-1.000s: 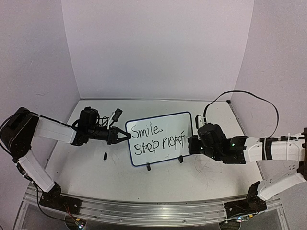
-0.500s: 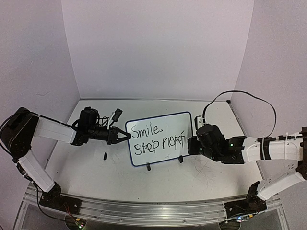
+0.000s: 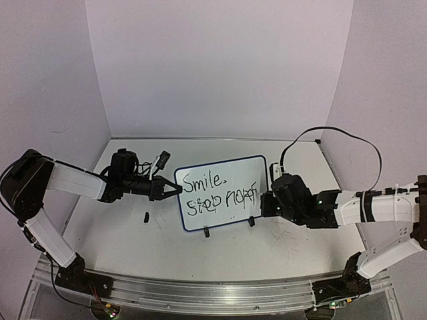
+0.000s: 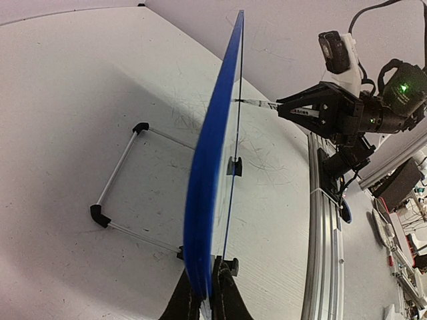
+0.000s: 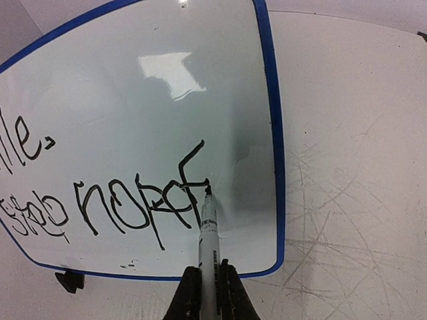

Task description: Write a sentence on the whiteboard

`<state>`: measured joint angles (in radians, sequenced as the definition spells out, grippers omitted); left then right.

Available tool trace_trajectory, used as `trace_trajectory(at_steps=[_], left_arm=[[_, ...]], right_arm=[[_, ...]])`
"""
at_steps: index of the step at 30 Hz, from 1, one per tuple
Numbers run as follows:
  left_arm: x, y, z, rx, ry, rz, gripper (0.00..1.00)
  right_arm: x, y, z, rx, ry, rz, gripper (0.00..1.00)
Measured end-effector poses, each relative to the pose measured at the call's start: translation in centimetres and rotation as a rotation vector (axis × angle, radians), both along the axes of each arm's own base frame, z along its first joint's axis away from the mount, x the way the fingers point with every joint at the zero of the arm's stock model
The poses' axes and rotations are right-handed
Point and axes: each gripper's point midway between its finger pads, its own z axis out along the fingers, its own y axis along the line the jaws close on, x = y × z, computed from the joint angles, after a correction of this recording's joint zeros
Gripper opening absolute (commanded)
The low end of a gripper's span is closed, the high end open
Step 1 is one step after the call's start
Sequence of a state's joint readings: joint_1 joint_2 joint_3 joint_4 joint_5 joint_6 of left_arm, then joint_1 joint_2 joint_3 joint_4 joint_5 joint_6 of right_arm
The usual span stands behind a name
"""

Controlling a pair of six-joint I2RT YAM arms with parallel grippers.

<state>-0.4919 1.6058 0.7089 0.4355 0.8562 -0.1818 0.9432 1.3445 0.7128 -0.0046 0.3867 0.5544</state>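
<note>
From above, we see a small whiteboard with a blue rim standing mid-table, its long side running left to right. The sentence is two black lines, roughly "Smile." over "Stop hopef". The left fingers pinch the board's left edge. The right fingers sit at its lower right.

In the left wrist view we look along the whiteboard edge-on. The left fingers are clamped narrow on its blue rim.

In the right wrist view the right fingers are closed on a marker. Its tip touches the board at the last letter. We judge that any further letters must go right of the tip, in the narrow bare strip before the rim, and the right arm is nearer.
</note>
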Motion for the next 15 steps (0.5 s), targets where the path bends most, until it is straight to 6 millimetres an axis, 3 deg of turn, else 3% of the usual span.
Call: trace_trajectory(at_steps=[15], left_arm=[[0.0,0.0,0.0,0.002,0.004,0.0,0.0]], right_arm=[[-1.0,-0.7,-2.0,-0.022,0.061,0.005,0.0]])
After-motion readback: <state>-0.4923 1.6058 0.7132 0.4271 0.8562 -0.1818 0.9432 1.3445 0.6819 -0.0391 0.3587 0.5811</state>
